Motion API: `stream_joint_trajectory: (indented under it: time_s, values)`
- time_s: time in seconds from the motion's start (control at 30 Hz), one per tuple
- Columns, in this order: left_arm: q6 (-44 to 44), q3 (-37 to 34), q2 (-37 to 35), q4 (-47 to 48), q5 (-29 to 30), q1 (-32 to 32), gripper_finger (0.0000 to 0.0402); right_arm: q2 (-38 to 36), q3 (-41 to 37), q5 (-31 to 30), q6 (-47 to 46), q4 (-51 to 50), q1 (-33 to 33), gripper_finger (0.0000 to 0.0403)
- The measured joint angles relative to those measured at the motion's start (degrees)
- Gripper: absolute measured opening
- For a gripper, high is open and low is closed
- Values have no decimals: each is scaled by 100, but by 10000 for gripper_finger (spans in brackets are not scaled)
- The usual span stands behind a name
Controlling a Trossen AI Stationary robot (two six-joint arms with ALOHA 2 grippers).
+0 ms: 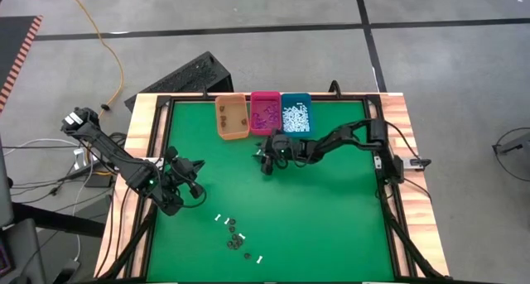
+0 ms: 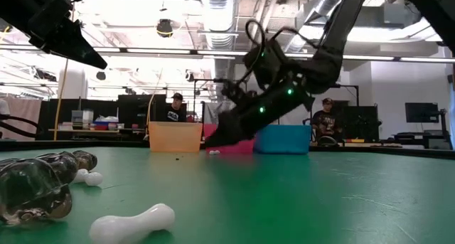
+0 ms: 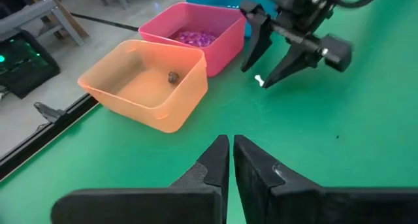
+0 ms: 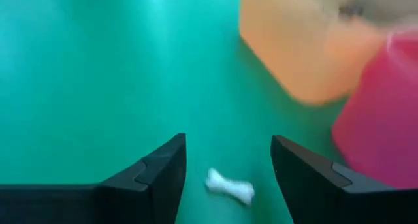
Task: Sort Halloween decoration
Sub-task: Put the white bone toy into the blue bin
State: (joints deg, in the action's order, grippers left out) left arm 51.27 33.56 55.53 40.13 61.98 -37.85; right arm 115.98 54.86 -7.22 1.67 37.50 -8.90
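The right arm reaches across the table's far half, its right gripper (image 4: 227, 166) angled down near the surface, fingers spread wide with a white bone piece between them. The left arm sits at the left side, the left gripper (image 3: 231, 153) closed, fingers together.

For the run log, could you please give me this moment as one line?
right gripper: open over white bone piece on mat, near pink bin | left gripper: shut, waiting

Right hand (image 4: 228, 168) spread, white bone (image 4: 230, 185) between.
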Motion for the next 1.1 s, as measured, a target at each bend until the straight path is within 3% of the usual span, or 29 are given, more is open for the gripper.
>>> stream_joint_trajectory:
  time_s: [0.4, 0.77, 1.1]
  values:
    - [7, 0, 0, 8, 28, 0, 49, 303, 65, 83, -557, -572, -145, 231]
    - [1, 0, 0, 10, -2, 2, 49, 306, 52, -52, -633, -656, 75, 93]
    - [37, 0, 0, 35, -22, 2, 49, 321, 37, -87, -1028, -394, 133, 26]
